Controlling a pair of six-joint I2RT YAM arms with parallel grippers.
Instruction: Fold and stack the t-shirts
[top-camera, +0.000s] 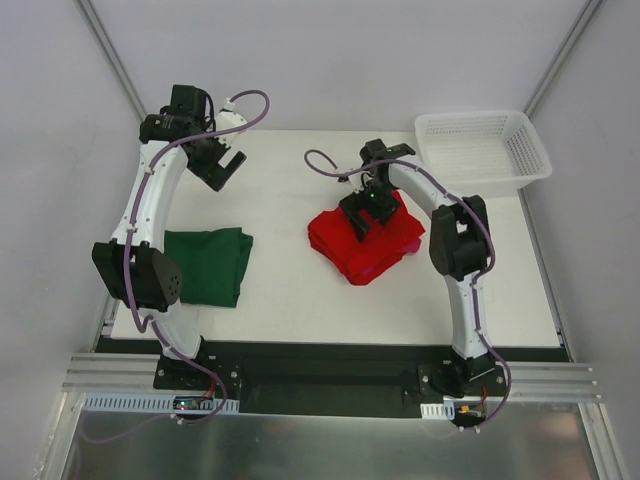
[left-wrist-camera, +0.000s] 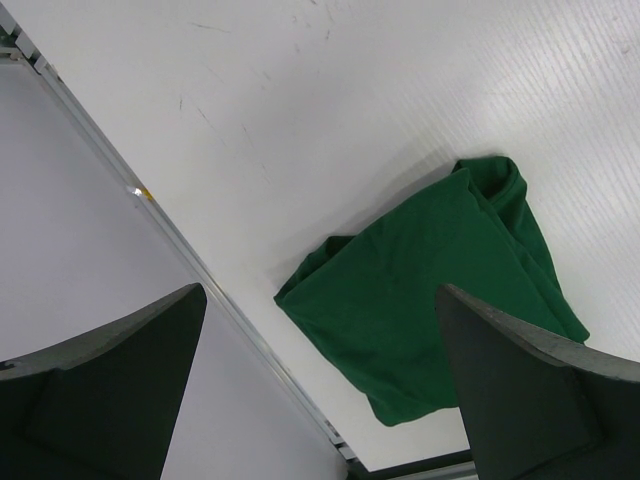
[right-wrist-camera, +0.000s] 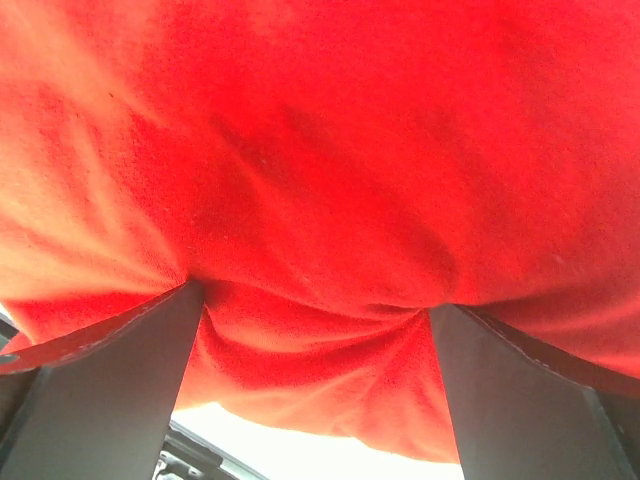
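Two pieces of soft, plain cloth lie on the smooth white table (top-camera: 290, 200): the dark green t-shirt (top-camera: 212, 265) folded flat at the left, the bright red t-shirt (top-camera: 372, 250) a creased mound right of centre. The left gripper (top-camera: 225, 168) hangs wide open, empty; the right gripper (top-camera: 360, 222), equally spread, presses into red folds.

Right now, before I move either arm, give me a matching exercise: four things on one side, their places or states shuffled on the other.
1. green t-shirt
2. red t-shirt
3. basket
4. left gripper

A. far right corner
B. open, holding nothing
C. under the open right gripper
D. near the table's left edge

Pairs: 1-D; 2-C; 3-A; 4-B
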